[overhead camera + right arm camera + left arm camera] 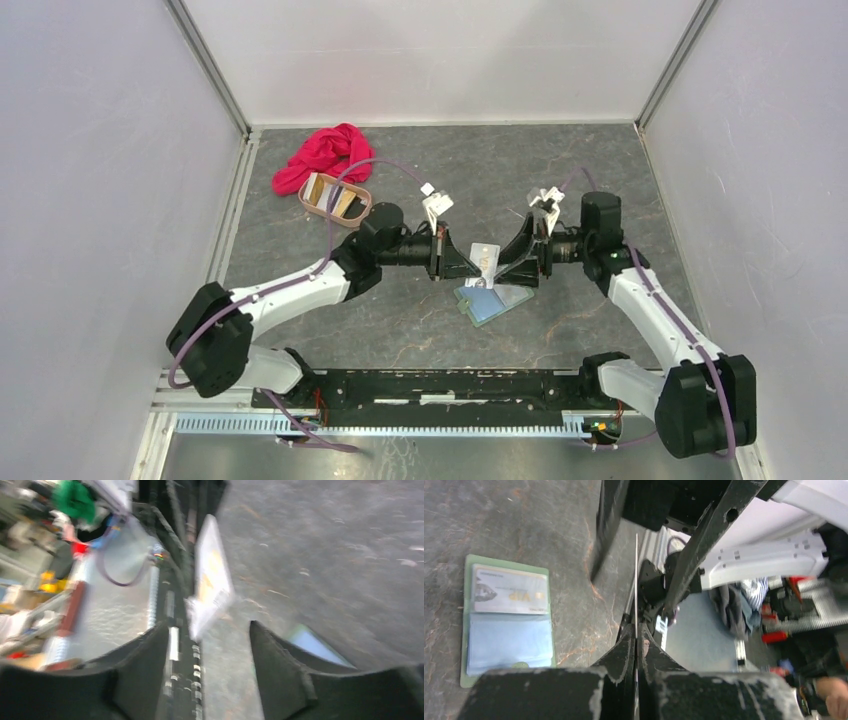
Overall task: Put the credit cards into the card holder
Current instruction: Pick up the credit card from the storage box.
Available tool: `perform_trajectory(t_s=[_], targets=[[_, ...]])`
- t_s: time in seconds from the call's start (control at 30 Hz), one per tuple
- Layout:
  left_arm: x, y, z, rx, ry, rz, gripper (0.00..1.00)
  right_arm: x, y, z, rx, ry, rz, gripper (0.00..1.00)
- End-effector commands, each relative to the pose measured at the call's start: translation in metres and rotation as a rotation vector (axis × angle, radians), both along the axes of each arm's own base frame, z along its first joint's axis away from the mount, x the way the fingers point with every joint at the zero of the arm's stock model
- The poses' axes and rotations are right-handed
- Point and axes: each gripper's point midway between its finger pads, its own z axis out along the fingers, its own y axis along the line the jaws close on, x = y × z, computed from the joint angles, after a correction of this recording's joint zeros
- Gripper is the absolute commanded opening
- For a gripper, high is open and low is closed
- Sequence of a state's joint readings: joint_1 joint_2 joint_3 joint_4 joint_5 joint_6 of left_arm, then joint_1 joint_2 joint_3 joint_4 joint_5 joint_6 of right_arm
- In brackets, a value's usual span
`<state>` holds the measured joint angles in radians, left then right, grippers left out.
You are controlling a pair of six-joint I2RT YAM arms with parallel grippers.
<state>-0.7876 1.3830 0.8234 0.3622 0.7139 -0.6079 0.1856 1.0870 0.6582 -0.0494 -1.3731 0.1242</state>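
While my left gripper [636,641] clenches a silvery-white card [487,257] by one edge, the card hangs in the air high over the open card holder [495,305].

I judge the card light, stiff and slick. A firm pinch on one edge suits it best, leaving the far end free to slide into a pocket. The right gripper [209,627] stands with jaws apart around the card and, as far as I can see, is not pressing it. Another card [510,589] already sits in the holder's upper pocket; its gold lettering reads VIP. Well beyond the holder, a tan tray [305,198] holds more cards beside a red cloth [325,155].
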Motion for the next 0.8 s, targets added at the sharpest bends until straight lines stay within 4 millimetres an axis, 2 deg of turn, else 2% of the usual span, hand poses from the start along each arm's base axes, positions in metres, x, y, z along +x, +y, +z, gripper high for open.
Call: perform_trajectory(t_s=[0.0,0.07,0.13,0.17,0.2,0.27,0.33,0.37,0.4,0.53,0.63,0.77], targets=[[0.007,0.019,0.023,-0.138,0.050,0.196,0.02,0.047,-0.041,-0.006,-0.283,-0.356,-0.197,0.76],[0.009,0.030,0.011,-0.181,0.159,0.302,0.02,0.078,-0.070,-0.015,-0.459,-0.448,-0.366,0.82],[0.009,0.038,-0.006,-0.215,0.288,0.395,0.02,0.092,-0.089,-0.030,-0.490,-0.428,-0.505,0.85],[0.008,0.039,-0.017,-0.209,0.331,0.429,0.02,0.097,-0.095,-0.040,-0.496,-0.409,-0.554,0.82],[0.008,0.040,-0.026,-0.194,0.353,0.462,0.02,0.100,-0.099,-0.049,-0.508,-0.383,-0.592,0.76],[0.011,0.039,-0.043,-0.145,0.389,0.536,0.02,0.105,-0.108,-0.069,-0.553,-0.340,-0.638,0.45],[0.016,0.037,-0.051,-0.132,0.426,0.612,0.02,0.110,-0.117,-0.083,-0.605,-0.312,-0.670,0.17],[0.018,0.036,-0.054,-0.127,0.440,0.636,0.02,0.112,-0.120,-0.091,-0.621,-0.291,-0.672,0.05],[0.022,0.036,-0.062,-0.109,0.453,0.682,0.02,0.113,-0.120,-0.099,-0.629,-0.264,-0.671,0.00],[0.031,0.029,-0.084,-0.077,0.515,0.756,0.02,0.120,-0.121,-0.128,-0.662,-0.150,-0.656,0.00],[0.036,0.013,-0.094,-0.053,0.534,0.756,0.02,0.113,-0.119,-0.151,-0.686,-0.065,-0.621,0.00],[0.034,-0.010,-0.106,-0.016,0.524,0.674,0.02,0.105,-0.116,-0.165,-0.694,-0.019,-0.573,0.00]])
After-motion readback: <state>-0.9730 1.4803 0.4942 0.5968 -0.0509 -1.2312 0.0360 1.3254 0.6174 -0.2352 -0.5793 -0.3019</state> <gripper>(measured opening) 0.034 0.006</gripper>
